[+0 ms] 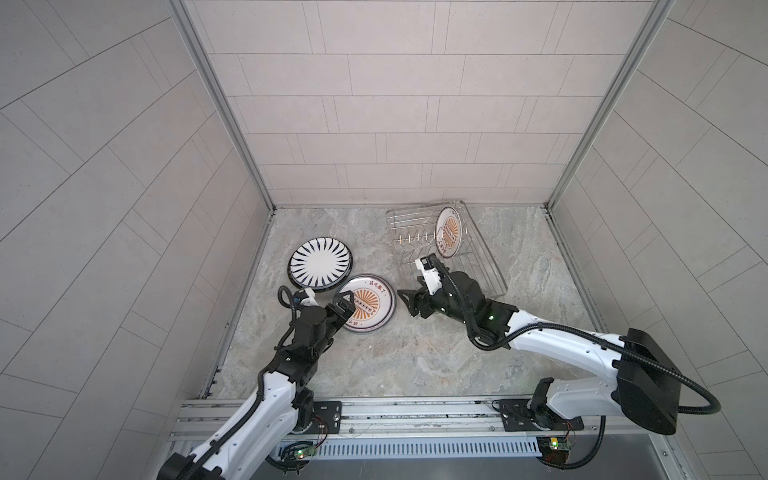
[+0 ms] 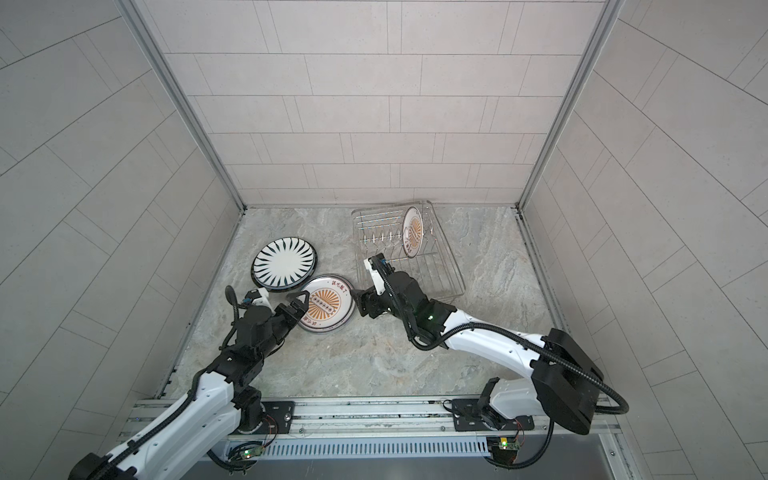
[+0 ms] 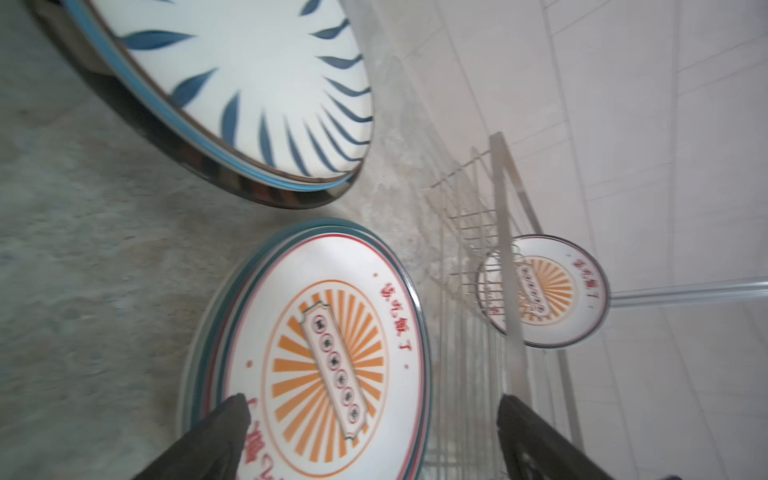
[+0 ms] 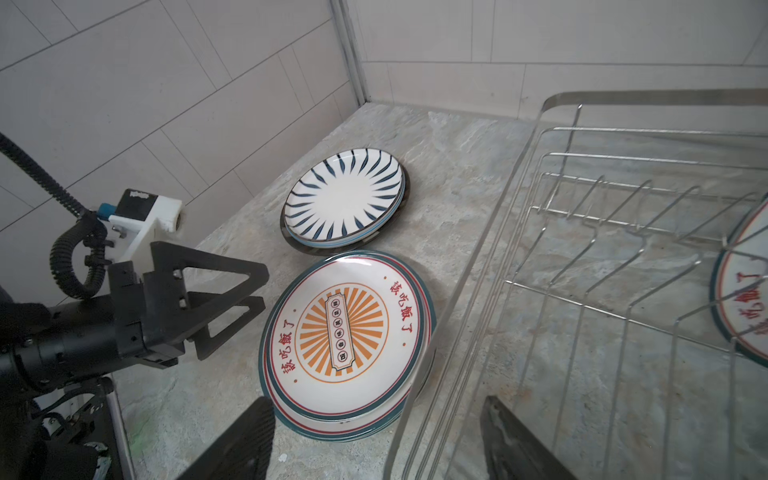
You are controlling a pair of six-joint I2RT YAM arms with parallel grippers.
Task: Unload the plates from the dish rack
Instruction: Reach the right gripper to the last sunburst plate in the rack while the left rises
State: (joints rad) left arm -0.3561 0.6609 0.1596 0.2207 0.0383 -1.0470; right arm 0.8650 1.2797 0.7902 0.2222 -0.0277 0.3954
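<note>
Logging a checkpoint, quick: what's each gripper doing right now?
Left gripper: open, empty, at the sunburst plate stack.
Right gripper: open, empty, by the dish rack rim.

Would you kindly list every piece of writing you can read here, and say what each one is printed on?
"該吃飯了": red, printed twice on the rim of the flat sunburst plate.
"吃飯了": only partly in view, on the upright sunburst plate in the dish rack.
Centre banner characters: too small to read.
Label on the white camera housing: blurred.
Striped plate: no text.
</note>
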